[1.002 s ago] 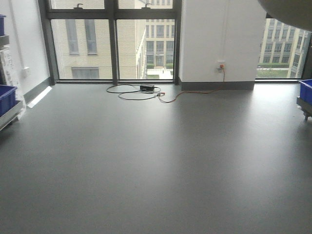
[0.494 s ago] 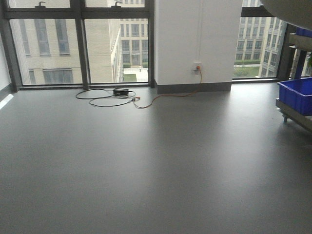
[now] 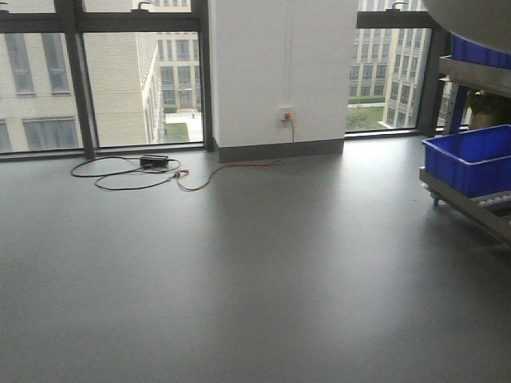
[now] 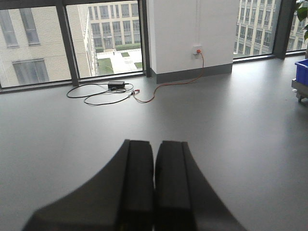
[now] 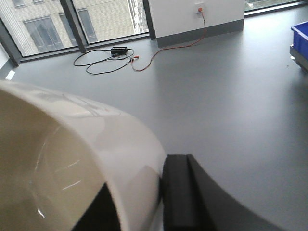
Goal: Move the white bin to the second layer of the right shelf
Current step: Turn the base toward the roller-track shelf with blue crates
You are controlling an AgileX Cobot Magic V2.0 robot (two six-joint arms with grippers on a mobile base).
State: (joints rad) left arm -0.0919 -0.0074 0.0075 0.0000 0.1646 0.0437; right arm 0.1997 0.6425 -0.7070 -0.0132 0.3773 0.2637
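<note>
The white bin [image 5: 72, 159] fills the lower left of the right wrist view, lifted off the floor. My right gripper [image 5: 142, 180] is shut on its wall, one finger inside and one finger [image 5: 178, 192] outside. A curved piece of the white bin [image 3: 471, 20] shows in the front view's top right corner. My left gripper [image 4: 155, 144] is shut with nothing between its fingers, hanging over bare floor. The right shelf [image 3: 471, 211] enters at the right edge as a steel rack on castors; I cannot tell which level is its second layer.
A blue crate [image 3: 469, 163] sits on the rack's low level and another blue crate [image 3: 479, 49] higher up. A black cable loop with a power brick [image 3: 152, 162] and an orange lead run to a wall socket [image 3: 286, 114] on the white pillar. Grey floor stretches ahead.
The front view has swung to the right: pillar, socket and cables slid left, and the right rack with its blue crate has come further into view.
</note>
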